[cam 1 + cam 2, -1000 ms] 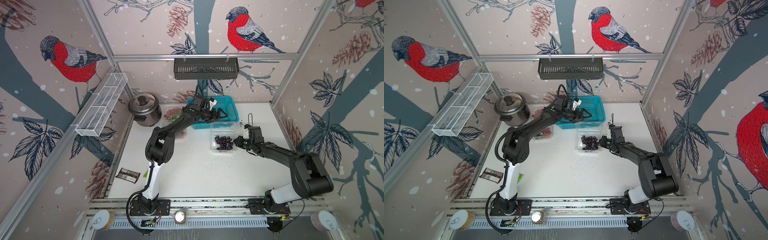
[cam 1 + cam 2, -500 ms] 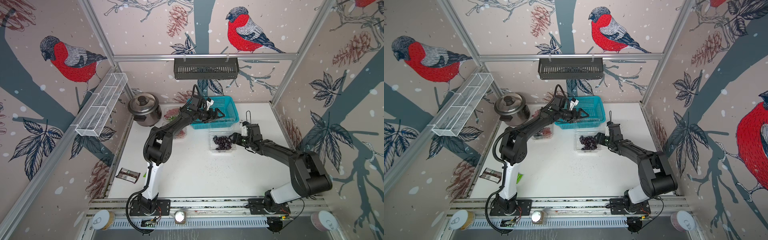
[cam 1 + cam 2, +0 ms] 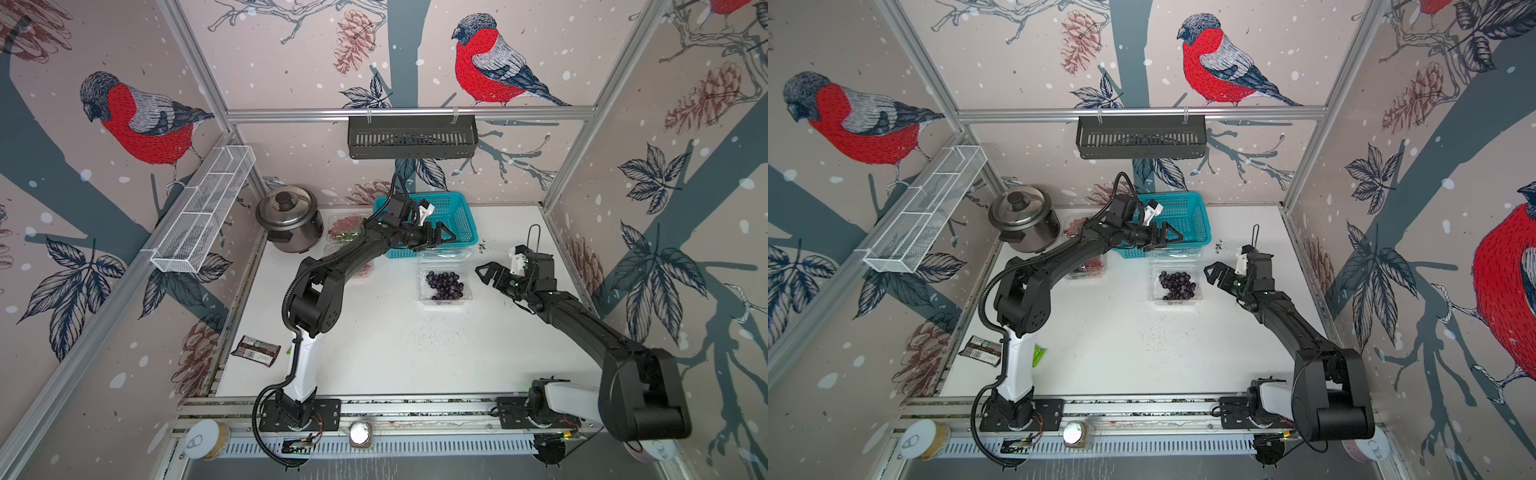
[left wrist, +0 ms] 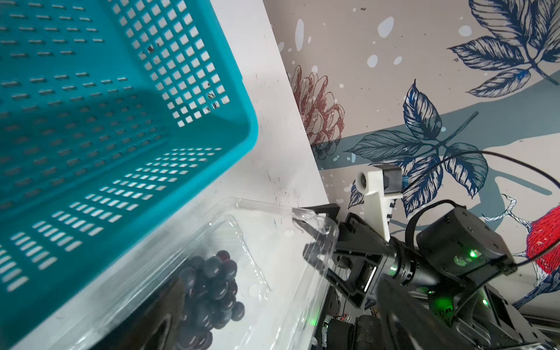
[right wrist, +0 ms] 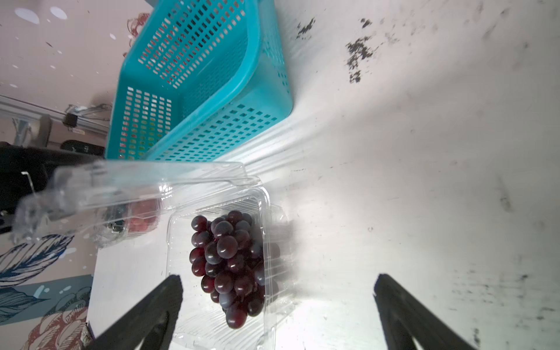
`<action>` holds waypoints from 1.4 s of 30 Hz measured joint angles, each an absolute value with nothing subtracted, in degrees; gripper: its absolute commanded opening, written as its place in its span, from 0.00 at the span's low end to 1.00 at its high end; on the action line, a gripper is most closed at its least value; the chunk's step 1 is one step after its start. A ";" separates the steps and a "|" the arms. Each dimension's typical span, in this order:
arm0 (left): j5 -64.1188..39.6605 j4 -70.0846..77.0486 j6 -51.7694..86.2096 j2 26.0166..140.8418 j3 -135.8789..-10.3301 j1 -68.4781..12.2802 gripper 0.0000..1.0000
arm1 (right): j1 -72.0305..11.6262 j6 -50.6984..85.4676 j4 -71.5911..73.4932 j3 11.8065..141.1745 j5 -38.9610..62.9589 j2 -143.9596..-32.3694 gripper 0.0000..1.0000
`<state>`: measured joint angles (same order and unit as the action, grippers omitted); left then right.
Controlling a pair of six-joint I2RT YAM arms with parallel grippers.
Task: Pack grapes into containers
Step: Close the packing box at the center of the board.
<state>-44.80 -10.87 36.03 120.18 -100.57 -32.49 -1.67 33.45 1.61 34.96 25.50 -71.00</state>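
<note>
Now your right claw point(image 3: 482, 275) gapes wide, gripping nothing, just right of the clear container point(image 3: 424, 297) on the table point(image 3: 395, 340); the dark grapes point(image 3: 445, 285) lie inside it, lid raised. Your left claw point(image 3: 442, 241) is spread too, empty, over the near edge of the teal basket point(image 3: 461, 216), just beyond that container. Red grapes point(image 3: 345, 224) sit farther left.

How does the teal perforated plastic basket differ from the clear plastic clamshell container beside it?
The teal perforated plastic basket is opaque; the clear plastic clamshell container is see-through. The basket is larger than the container. The basket shows no grapes; the container holds dark purple grapes. Both are rectangular, open-topped and sit on the white table.
</note>
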 measured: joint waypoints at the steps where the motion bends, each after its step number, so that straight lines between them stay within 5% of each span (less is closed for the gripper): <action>1: -44.80 -10.48 36.05 119.77 -99.68 -32.88 0.97 | -0.38 34.37 1.41 34.63 26.26 -70.19 1.00; 10: -42.26 -6.13 37.67 116.03 -91.22 -36.47 0.97 | 9.80 37.76 1.50 30.96 33.04 -68.27 1.00; 21: -38.06 -1.30 40.10 113.38 -83.44 -40.77 0.97 | 3.22 39.42 6.35 29.34 34.41 -67.85 1.00; 30: -35.86 2.79 42.19 110.98 -78.37 -41.76 0.97 | -2.20 40.99 13.10 22.50 32.47 -69.52 0.79; 42: -35.29 5.30 44.60 110.06 -76.95 -42.26 0.97 | -6.28 42.00 18.68 19.38 32.49 -71.18 0.64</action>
